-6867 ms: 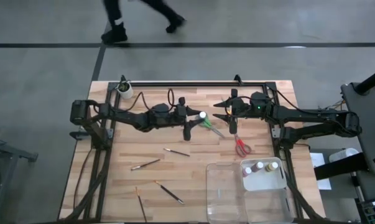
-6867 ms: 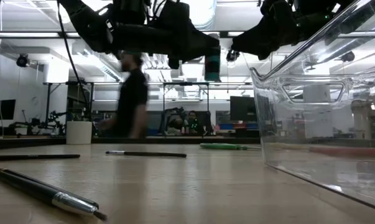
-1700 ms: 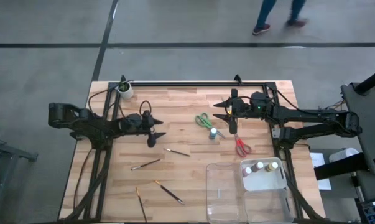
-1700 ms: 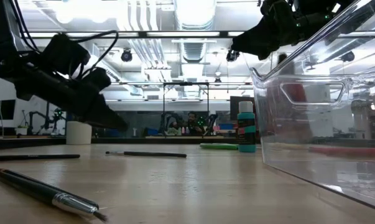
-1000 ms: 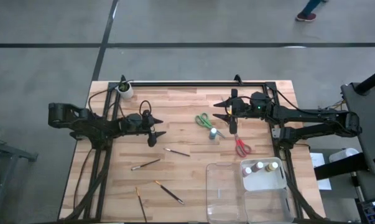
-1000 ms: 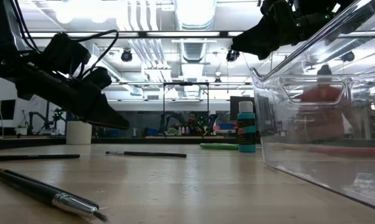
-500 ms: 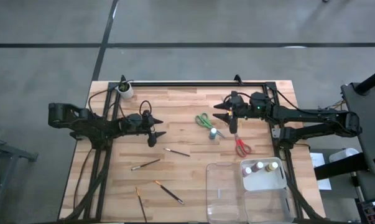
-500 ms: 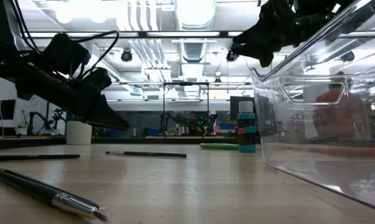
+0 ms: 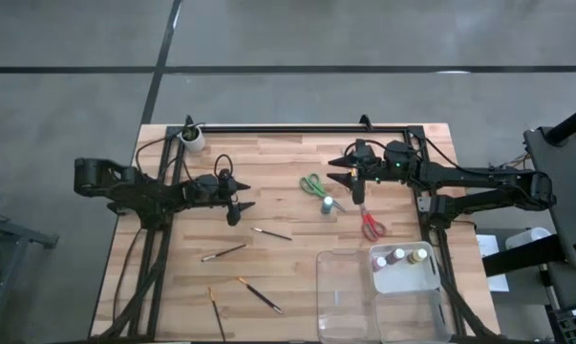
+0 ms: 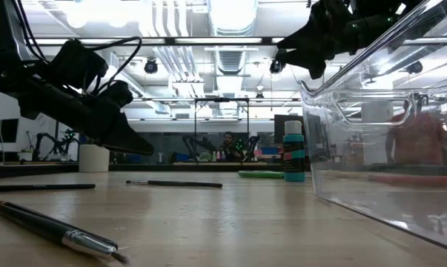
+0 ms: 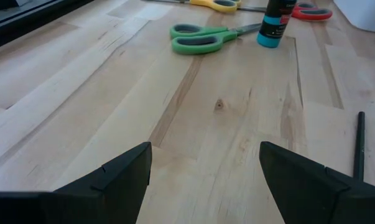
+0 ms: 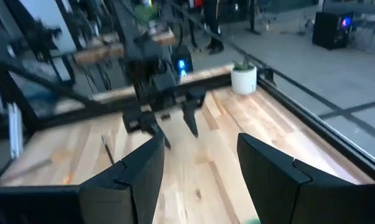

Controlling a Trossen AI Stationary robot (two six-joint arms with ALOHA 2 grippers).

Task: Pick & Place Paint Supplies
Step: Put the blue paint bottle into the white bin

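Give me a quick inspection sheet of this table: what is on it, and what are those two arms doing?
Surface: wooden table, bare between items.
Job's things: teal paint bottle upright beside green scissors; red scissors; brushes scattered at front left; three bottles in the white tray.
Clutter: white plant pot at back left corner.
Grippers: left gripper empty, jaws open; right gripper empty, jaws open, near the teal bottle.
Cables: black cable looped on left arm.
Surroundings: grey floor; nobody beside the table.
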